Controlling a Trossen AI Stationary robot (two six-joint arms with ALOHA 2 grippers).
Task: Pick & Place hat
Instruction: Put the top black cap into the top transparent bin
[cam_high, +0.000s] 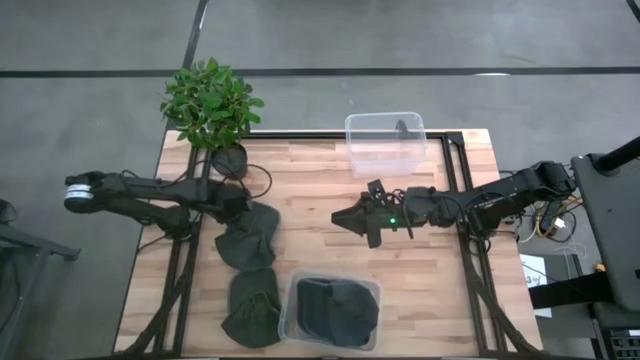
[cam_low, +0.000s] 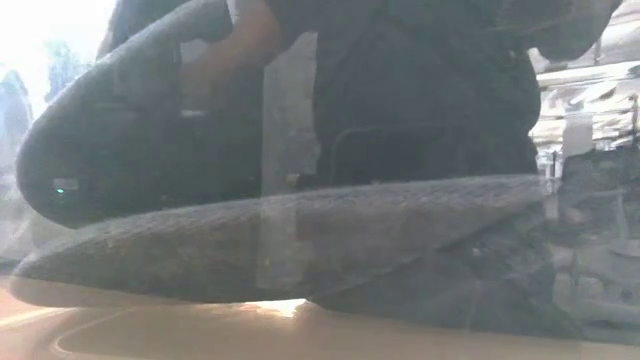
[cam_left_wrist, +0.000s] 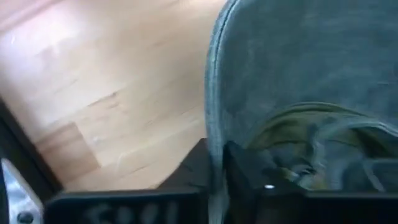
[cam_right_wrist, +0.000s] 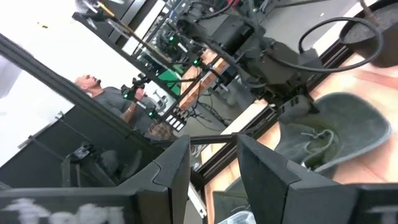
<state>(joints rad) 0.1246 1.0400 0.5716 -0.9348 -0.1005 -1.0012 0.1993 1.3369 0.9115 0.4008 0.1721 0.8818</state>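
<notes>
Two dark green hats lie on the table's left half: one (cam_high: 250, 238) under my left gripper (cam_high: 243, 208) and one (cam_high: 252, 312) nearer the near edge. A third, darker hat (cam_high: 335, 305) sits inside a clear bin (cam_high: 290, 318) and fills the low view (cam_low: 300, 240). My left gripper (cam_left_wrist: 217, 168) is shut on the first hat (cam_left_wrist: 298, 81), whose olive lining shows. My right gripper (cam_high: 340, 217) hovers open over the table's middle and touches nothing. Its wrist view (cam_right_wrist: 214, 168) looks toward that hat (cam_right_wrist: 329, 134). My left gripper pinches the hat's curved edge (cam_left_wrist: 211, 134) between its two fingers (cam_left_wrist: 193, 165), reaching in from the table's left side. The edge runs up out of the fingers and the hat's inside faces the camera. In the high view the rest of the hat lies toward the near edge.
A potted plant (cam_high: 210, 100) stands at the far left corner, just beyond my left arm. A second clear container (cam_high: 385, 142) stands at the far edge. Bare wood (cam_high: 420, 290) lies to the right of the bin. A person (cam_right_wrist: 102, 96) shows in the room beyond the table.
</notes>
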